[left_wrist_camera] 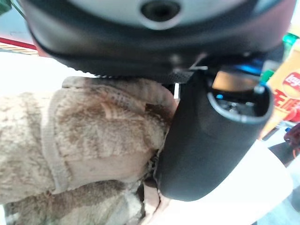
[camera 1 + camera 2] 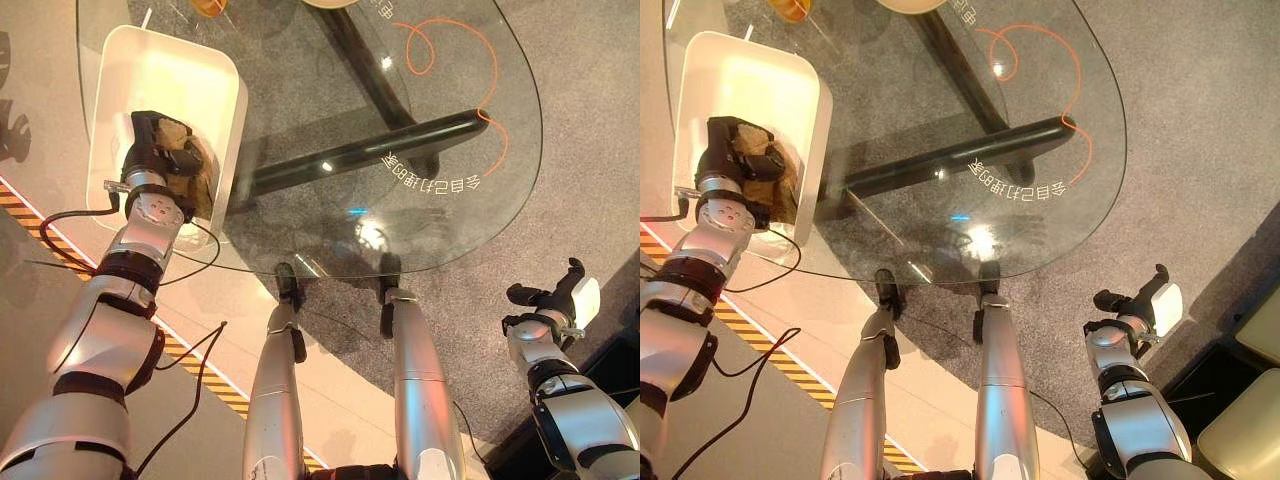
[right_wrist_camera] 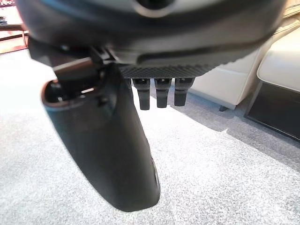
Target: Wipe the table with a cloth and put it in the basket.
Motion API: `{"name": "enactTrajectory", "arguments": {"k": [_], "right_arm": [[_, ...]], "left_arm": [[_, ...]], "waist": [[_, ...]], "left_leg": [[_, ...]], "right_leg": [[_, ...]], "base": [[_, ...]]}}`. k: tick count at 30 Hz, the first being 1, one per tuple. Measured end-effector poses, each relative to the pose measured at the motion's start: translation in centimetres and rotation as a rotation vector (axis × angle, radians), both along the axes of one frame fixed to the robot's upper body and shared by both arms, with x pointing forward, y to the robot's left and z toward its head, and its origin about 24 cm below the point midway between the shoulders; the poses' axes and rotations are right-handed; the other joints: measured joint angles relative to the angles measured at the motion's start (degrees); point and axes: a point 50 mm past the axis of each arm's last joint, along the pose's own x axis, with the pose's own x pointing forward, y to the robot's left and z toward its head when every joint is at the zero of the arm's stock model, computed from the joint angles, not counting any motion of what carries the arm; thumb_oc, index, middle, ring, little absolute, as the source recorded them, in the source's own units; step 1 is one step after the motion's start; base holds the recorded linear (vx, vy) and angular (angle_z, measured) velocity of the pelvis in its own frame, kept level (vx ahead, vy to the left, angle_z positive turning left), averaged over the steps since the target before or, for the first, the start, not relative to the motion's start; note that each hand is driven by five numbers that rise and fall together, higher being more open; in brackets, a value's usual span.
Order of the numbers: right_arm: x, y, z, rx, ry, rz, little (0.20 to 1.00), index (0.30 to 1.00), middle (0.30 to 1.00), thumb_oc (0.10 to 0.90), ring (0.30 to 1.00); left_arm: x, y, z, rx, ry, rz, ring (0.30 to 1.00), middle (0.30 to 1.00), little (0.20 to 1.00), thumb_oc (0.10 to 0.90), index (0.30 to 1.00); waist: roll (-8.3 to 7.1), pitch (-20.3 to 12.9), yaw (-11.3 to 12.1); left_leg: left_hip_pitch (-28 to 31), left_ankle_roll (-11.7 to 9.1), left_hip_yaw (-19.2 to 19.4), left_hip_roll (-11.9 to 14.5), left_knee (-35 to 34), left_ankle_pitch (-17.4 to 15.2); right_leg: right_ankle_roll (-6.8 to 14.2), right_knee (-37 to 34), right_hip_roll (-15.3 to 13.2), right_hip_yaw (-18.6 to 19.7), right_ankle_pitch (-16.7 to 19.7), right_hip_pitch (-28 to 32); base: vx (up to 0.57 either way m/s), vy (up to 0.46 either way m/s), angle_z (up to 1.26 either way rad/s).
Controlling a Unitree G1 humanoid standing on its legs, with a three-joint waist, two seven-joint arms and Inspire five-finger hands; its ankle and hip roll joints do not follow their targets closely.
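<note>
Left wrist view is where you see it best: the left robot hand (image 1: 206,140) has its thumb and fingers curled into the fluffy tan cloth (image 1: 93,140), so it's grasping that, bunched up right against the palm. From the head cameras that hand sits inside the white basket (image 2: 215,75), which is parked on the near-left part of the glass surface (image 2: 440,210), and the cloth pokes out brown around the fingers, down in the basket rather than on the glass. The basket is tilted a bit relative to the surface edge, long side running away from the robot. Over on the other side, the right robot hand (image 2: 560,295) hangs off past the surface's edge over the grey carpet (image 2: 590,150), well apart from everything, fingers loosely relaxed and holding nothing, back of the hand with a white cover. Through the glass you can see the dark base (image 2: 370,150) and some orange swirl markings (image 2: 450,50).
</note>
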Motion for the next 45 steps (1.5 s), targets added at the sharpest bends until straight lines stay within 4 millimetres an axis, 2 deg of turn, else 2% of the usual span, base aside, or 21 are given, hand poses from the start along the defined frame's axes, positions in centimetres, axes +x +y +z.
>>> {"name": "enactTrajectory", "arguments": {"k": [6,8,9,10,11,12,14,37,40,45], "right_arm": [[0.03,0.00,0.04,0.000,-0.001,0.000,0.900,0.900,0.900,0.800,0.900],[0.07,0.01,0.08,0.000,-0.002,0.000,0.900,0.900,0.900,0.800,0.900],[0.09,0.02,0.10,0.000,-0.003,0.001,0.900,0.900,0.900,0.800,0.900],[0.09,0.02,0.11,0.000,-0.003,0.001,0.900,0.900,0.900,0.800,0.900],[0.09,0.02,0.10,0.000,-0.003,0.001,0.900,0.900,0.900,0.800,0.900],[0.09,0.02,0.10,0.000,-0.003,0.001,0.900,0.900,0.900,0.800,0.900],[0.15,0.04,0.16,0.000,-0.005,0.001,0.900,0.900,0.900,0.800,0.900],[0.29,0.12,0.28,0.000,-0.010,0.005,0.900,0.900,0.900,0.800,0.900],[0.10,0.10,0.06,0.000,-0.006,0.004,0.900,0.900,0.900,0.800,0.900],[-0.34,0.04,-0.44,0.002,0.005,0.003,0.900,0.900,0.900,0.800,0.900]], "left_arm": [[0.01,0.21,-0.34,-0.005,0.039,0.003,0.300,0.300,0.200,0.100,0.300],[0.07,0.14,-0.33,-0.007,0.052,-0.009,0.333,0.333,0.238,0.138,0.333],[0.10,0.11,-0.28,-0.007,0.055,-0.012,0.373,0.373,0.285,0.185,0.373],[0.15,0.05,-0.13,-0.006,0.056,-0.014,0.448,0.448,0.373,0.273,0.448],[0.19,-0.01,-0.02,-0.004,0.058,-0.014,0.592,0.592,0.540,0.440,0.592],[0.20,-0.03,0.02,-0.003,0.058,-0.014,0.646,0.646,0.604,0.504,0.646],[0.24,-0.07,0.10,0.000,0.063,-0.013,0.900,0.900,0.900,0.800,0.900],[0.33,-0.02,0.11,0.004,0.088,-0.015,0.900,0.900,0.900,0.800,0.900],[0.36,-0.17,0.29,0.003,0.079,-0.022,0.900,0.900,0.900,0.800,0.900],[0.31,-0.50,0.53,0.015,0.044,-0.057,0.900,0.900,0.900,0.800,0.900]], "waist": [[0.00,0.00,-0.17],[0.00,0.00,-0.17],[0.00,0.00,-0.17],[-0.01,0.00,-0.15],[-0.01,0.00,-0.17],[-0.01,0.00,-0.15],[-0.02,0.00,-0.14],[-0.13,-0.02,-0.25],[-0.17,-0.01,-0.22],[-0.48,-0.16,-0.03]], "left_leg": [[-0.08,0.00,-0.02,0.02,0.02,0.00],[-0.28,0.00,-0.04,0.02,0.05,0.00],[-0.44,0.00,-0.08,0.02,0.11,0.00],[-0.69,0.00,-0.13,0.02,0.13,0.00],[-0.80,0.00,-0.13,0.02,0.13,0.00],[-0.82,0.00,-0.13,0.02,0.13,0.00],[-0.83,0.00,-0.14,0.02,0.12,0.00],[-0.53,0.00,-0.36,0.03,0.17,0.00],[0.30,-0.02,-0.82,0.03,0.17,0.01],[5.52,-0.18,-1.19,0.19,-1.96,0.16]], "right_leg": [[-0.01,-0.03,0.01,-0.03,0.00,-0.06],[0.00,-0.03,0.01,-0.04,0.01,-0.20],[-0.01,-0.03,0.01,-0.08,0.01,-0.29],[-0.02,-0.03,0.01,-0.12,0.02,-0.46],[-0.02,-0.03,0.01,-0.12,0.03,-0.56],[-0.02,-0.03,0.01,-0.11,0.03,-0.58],[-0.02,-0.04,0.01,-0.12,0.03,-0.59],[-0.03,0.01,0.01,-0.23,0.05,-0.21],[-0.03,-0.08,0.00,-0.57,0.05,0.93],[0.40,-2.06,0.05,-1.30,-0.27,6.16]], "base": [[0.00,0.000,0.00],[0.00,0.000,0.00],[0.00,0.000,0.00],[0.00,0.000,0.00],[0.00,0.000,0.00],[0.00,0.000,0.00],[0.00,0.000,0.00],[0.00,0.000,0.00],[-0.01,-0.025,0.05],[-0.01,-0.017,0.02]]}}
